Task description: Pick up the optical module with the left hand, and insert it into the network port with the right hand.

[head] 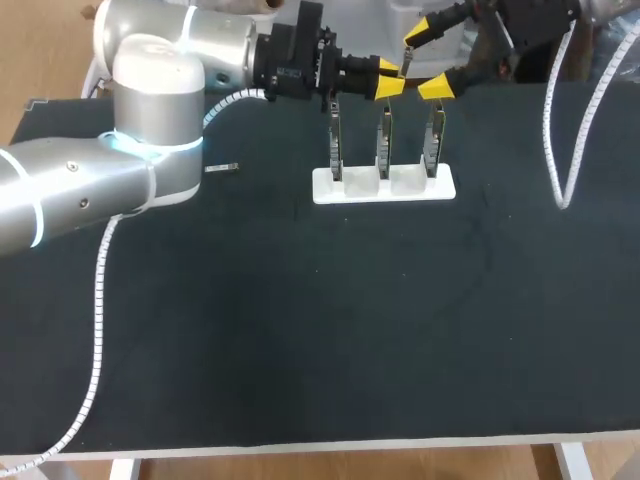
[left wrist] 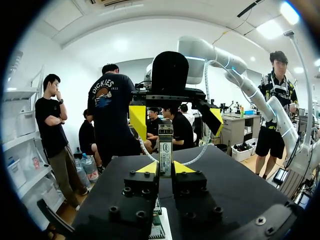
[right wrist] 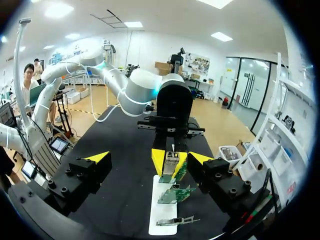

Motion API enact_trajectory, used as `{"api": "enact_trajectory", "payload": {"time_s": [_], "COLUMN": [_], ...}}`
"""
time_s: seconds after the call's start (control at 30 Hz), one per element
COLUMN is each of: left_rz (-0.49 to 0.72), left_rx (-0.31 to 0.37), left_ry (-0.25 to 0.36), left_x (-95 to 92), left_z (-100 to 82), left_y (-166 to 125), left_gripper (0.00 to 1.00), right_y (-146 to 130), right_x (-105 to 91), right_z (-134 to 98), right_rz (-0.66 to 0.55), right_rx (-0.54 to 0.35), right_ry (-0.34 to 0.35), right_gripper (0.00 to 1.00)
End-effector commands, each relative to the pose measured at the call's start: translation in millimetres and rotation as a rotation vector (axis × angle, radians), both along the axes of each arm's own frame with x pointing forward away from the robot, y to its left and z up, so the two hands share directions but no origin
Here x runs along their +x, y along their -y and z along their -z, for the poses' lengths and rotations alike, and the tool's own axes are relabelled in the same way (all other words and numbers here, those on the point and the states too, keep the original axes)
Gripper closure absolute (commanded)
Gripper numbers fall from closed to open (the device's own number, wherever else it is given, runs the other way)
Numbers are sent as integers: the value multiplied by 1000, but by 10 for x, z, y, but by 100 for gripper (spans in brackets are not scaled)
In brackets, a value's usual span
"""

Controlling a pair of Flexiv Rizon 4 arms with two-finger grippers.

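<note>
Pickup looks done: left gripper (left wrist: 166, 169) pinches the optical module (left wrist: 165, 150) above the boards (head: 384, 140) in the white holder (head: 384, 186); right gripper (head: 426, 60) faces it, spread wide, empty, so handover and insertion remain.

Table (head: 300, 330): matt black covering, uniform. Holder (head: 420, 188): white base. Boards (right wrist: 176, 195) in it: green, with fine metallic tracing. Optical module (left wrist: 165, 150): bare silver metal, white label with dark print. Left gripper (head: 387, 78): black body, bright yellow tips. Right gripper (head: 427, 60): same black and yellow. Left arm (head: 150, 145): silver-grey shells, white cap, cyan light ring. Cable sleeve (head: 97, 320): white, spiral-ribbed
</note>
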State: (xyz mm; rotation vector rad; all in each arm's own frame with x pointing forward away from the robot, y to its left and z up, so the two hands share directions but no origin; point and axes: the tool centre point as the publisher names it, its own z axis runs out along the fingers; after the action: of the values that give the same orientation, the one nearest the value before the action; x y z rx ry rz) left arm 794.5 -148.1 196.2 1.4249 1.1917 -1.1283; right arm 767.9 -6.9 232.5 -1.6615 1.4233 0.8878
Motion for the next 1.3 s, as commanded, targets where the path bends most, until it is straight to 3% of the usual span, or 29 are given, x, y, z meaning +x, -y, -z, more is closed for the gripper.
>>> {"api": "enact_trajectory", "payload": {"time_s": [0.03, 1.23, 1.27, 1.3], "left_rz": [5, 5, 5, 5], "left_rx": [3, 3, 3, 3], "left_ry": [-1, -1, -1, -1], "left_x": [26, 26, 26, 26], "left_z": [-3, -3, -3, -3], "left_y": [9, 9, 9, 9], "left_gripper": [100, 100, 100, 100], "right_y": [-49, -135, -135, -135], "right_x": [66, 133, 133, 133], "right_z": [-20, 16, 16, 16], "right_rz": [-10, -32, -32, -32], "right_rx": [0, 0, 0, 0], "right_ry": [1, -1, -1, -1], "right_gripper": [0, 0, 16, 40]}}
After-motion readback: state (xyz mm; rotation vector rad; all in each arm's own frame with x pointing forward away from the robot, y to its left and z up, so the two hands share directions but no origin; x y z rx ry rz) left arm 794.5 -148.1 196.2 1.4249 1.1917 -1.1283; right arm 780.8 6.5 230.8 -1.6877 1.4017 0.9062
